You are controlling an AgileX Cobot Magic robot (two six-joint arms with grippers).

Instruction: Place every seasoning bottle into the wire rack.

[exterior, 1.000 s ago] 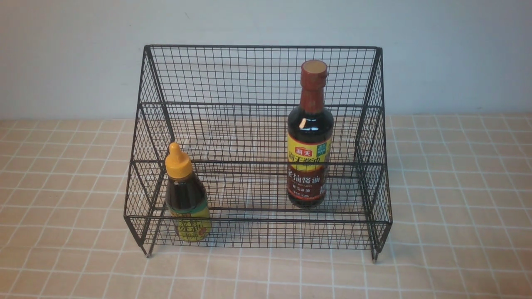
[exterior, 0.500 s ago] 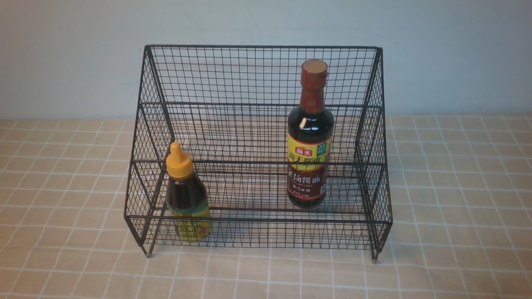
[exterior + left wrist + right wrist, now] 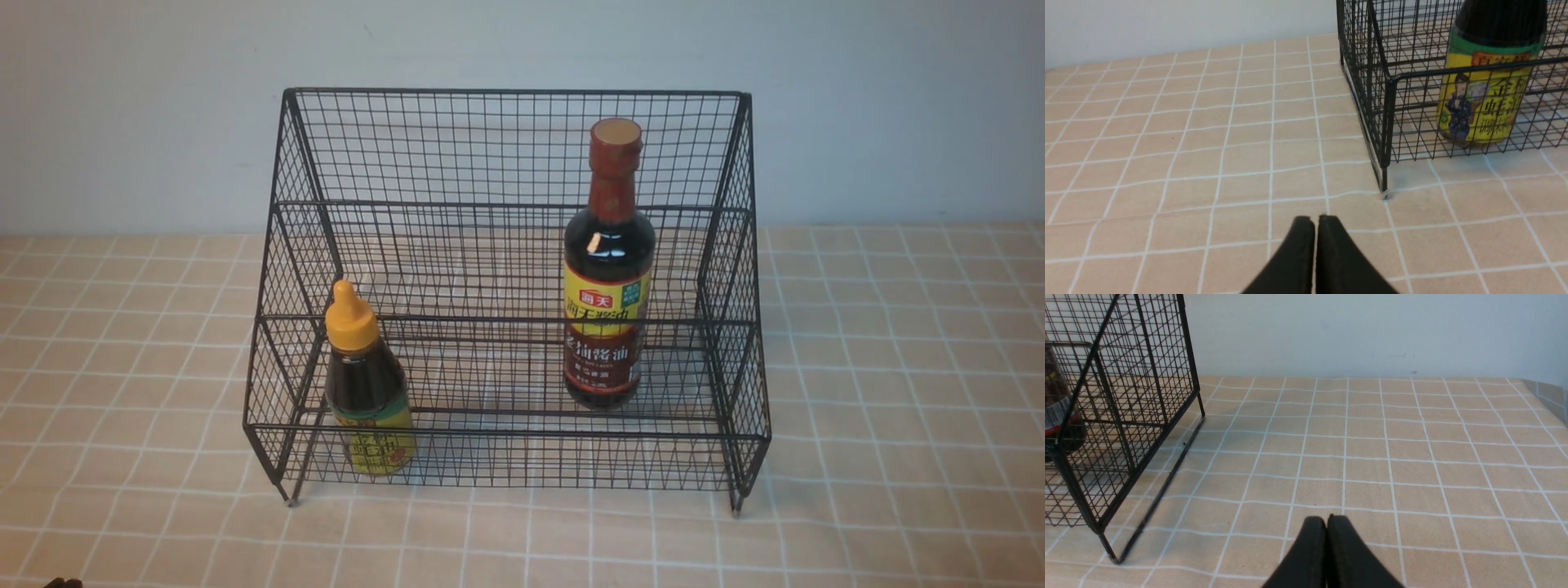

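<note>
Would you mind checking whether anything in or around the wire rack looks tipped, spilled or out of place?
Nothing stands out. The tall bottle and the short bottle both stand upright inside the wire rack, with no spill visible on the tablecloth.

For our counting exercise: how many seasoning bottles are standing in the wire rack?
2. The short bottle stands at the wire rack's front left; the tall bottle stands toward the right, farther back. None seems hidden.

Tall bottle [image 3: 609, 269] label reads 海天 and 老抽酱油, short bottle [image 3: 1488, 81] label's Chinese characters not clearly legible
</note>
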